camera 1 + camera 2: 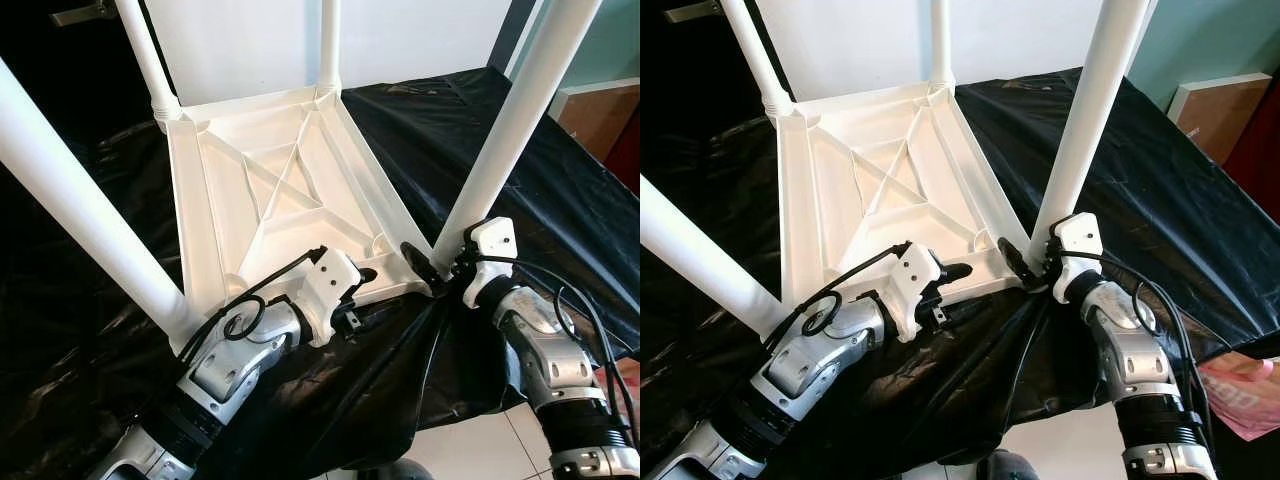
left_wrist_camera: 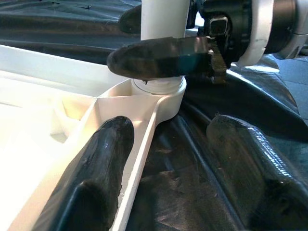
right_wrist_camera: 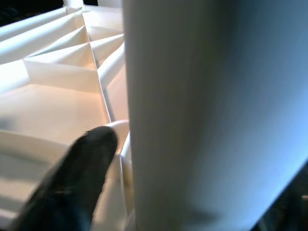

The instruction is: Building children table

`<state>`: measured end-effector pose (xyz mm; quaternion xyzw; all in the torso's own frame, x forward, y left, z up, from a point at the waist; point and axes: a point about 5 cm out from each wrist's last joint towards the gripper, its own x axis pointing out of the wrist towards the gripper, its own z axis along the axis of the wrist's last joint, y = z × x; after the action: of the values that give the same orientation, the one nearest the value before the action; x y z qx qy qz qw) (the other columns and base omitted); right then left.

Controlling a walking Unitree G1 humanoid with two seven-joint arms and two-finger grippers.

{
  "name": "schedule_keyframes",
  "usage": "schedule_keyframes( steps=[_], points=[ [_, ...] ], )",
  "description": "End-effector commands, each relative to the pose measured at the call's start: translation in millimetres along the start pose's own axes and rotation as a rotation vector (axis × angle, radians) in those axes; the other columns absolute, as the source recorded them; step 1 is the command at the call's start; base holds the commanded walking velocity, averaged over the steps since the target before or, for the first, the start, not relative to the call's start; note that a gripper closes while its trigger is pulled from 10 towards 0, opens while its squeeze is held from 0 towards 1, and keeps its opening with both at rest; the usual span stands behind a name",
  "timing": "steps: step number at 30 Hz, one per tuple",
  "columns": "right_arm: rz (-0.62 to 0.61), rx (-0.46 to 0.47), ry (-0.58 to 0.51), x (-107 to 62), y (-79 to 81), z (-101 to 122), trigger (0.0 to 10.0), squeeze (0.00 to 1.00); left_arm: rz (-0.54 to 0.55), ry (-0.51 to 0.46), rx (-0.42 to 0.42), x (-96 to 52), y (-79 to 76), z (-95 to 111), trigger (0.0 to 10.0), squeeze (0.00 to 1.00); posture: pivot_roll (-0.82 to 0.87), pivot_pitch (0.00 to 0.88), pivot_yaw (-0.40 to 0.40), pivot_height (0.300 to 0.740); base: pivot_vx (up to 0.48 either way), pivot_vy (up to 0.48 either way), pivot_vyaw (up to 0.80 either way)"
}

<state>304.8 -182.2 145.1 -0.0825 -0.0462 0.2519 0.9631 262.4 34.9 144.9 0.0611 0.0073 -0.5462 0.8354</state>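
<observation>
**Upside-down table, two hands at one corner**

The small white plastic table [image 1: 270,200] lies upside down on the bench covered in black plastic sheet [image 1: 520,170]. Four white round legs stick up. The right hand [image 1: 432,270] is open around the near right leg [image 1: 510,140], close to its socket. The left hand [image 2: 163,178] is open, its two black fingers on each side of the table's near edge.

Smooth white plastic table [image 1: 270,190] — glossy black sheet [image 1: 540,190]
</observation>
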Motion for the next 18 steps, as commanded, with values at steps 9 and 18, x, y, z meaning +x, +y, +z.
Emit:
schedule_keyframes(
  steps=[9,18],
  points=[
    [0.102,0.011,0.038,3.1,3.6,-13.6,0.0,0.0,-0.153,-0.001,0.002,-4.4,-8.4,1.0,10.0,0.0,-0.01,0.102,-0.037,0.74,0.0,0.0,0.0],
    [0.05,0.038,0.046,-2.1,0.6,-18.2,10.0,0.0,-0.151,-0.001,0.002,-3.4,-10.7,-0.3,10.0,0.0,-0.01,0.096,-0.042,0.74,0.0,0.0,0.0]
  ],
)
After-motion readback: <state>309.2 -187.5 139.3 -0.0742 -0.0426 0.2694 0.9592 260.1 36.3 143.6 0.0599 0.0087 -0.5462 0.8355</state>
